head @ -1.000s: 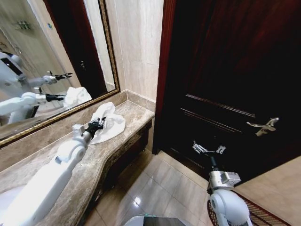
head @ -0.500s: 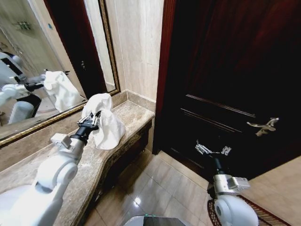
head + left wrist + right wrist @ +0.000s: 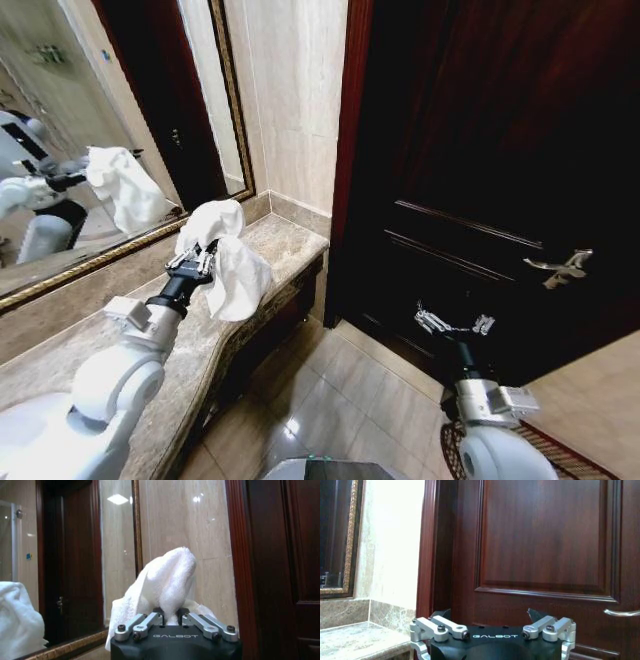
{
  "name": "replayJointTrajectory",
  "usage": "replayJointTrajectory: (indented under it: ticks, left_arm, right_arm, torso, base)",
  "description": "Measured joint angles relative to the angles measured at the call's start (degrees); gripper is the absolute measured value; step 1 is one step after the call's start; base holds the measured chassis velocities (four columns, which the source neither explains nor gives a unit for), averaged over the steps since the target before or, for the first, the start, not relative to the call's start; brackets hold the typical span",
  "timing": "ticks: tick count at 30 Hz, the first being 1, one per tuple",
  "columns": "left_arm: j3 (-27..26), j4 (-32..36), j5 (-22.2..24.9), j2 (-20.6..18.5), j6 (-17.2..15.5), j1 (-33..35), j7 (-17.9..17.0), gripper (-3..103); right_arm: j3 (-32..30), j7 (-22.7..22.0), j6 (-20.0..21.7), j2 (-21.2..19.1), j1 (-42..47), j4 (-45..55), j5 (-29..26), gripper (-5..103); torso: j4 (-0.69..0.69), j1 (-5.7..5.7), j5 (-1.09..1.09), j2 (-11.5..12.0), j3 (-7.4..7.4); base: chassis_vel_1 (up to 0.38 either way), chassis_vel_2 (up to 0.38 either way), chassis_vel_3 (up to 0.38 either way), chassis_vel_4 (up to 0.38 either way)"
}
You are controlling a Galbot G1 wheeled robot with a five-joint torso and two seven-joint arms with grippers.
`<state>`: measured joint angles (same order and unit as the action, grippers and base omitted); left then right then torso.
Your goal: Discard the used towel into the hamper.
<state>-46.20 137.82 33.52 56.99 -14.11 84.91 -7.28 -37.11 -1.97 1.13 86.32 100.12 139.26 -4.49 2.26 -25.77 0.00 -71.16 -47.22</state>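
One white towel (image 3: 226, 258), held by the left pincer (image 3: 196, 259), whose fingers are clamped together on a fold of it; the cloth bunches above the pincer and hangs below it, just over the far end of the marble tabletop (image 3: 190, 350); whether its lowest edge touches the stone cannot be told. One hamper (image 3: 545, 455), a dark reddish openwork rim showing on the floor at the lower right, partly behind the right arm. Two pincers: the right pincer (image 3: 452, 324) hangs low before the door with its fingers spread wide and nothing between them.

The room is a bathroom: a gilt-framed mirror (image 3: 90, 130) over the tabletop, beige marble wall (image 3: 290, 100), glossy tiled floor (image 3: 350, 400), and one dark wooden door (image 3: 480, 150) with one metal lever handle (image 3: 562, 268).

The mirror gives a reflection of the arm and towel; the left wrist view shows the towel (image 3: 165, 588) rising from between the closed fingers (image 3: 147, 620); the right wrist view shows the door panel and the tabletop corner (image 3: 355, 641).
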Motion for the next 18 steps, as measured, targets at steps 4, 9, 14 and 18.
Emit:
replayJointTrajectory:
  ticks: [4, 9, 14, 18]
  left_arm:
    - [1.0, -0.2, -0.8, 0.5, 0.3, -0.4, 0.0, 15]
    - [2.6, -0.2, -1.9, 1.1, 0.3, -0.8, 0.0, 15]
    - [4.0, -0.2, -3.0, 1.5, 0.3, -1.3, -0.1, 15]
    - [4.9, 0.0, -3.8, 2.2, 0.2, -1.5, -0.3, 15]
  right_arm:
    - [-0.1, -0.1, -0.1, -0.1, -0.2, -0.1, 0.0, 100]
    - [-0.1, -0.2, -0.3, -0.4, -0.6, -0.8, -0.2, 100]
    - [-0.3, -0.2, -0.7, -0.7, -0.5, -1.3, -0.5, 100]
    - [-0.5, -0.2, -1.3, -1.2, 0.0, -1.7, -1.0, 100]
  torso:
    - [0.0, 0.0, -0.01, 0.0, 0.0]
    - [0.0, 0.02, -0.03, 0.0, 0.01]
    - [0.01, 0.02, 0.0, 0.0, 0.01]
    - [-0.01, 0.02, 0.01, 0.0, 0.01]
  base:
    - [0.089, -0.111, -0.137, 0.103]
    - [0.135, -0.12, -0.146, 0.109]
    - [0.14, -0.107, -0.105, 0.122]
    - [0.103, -0.123, -0.105, 0.095]
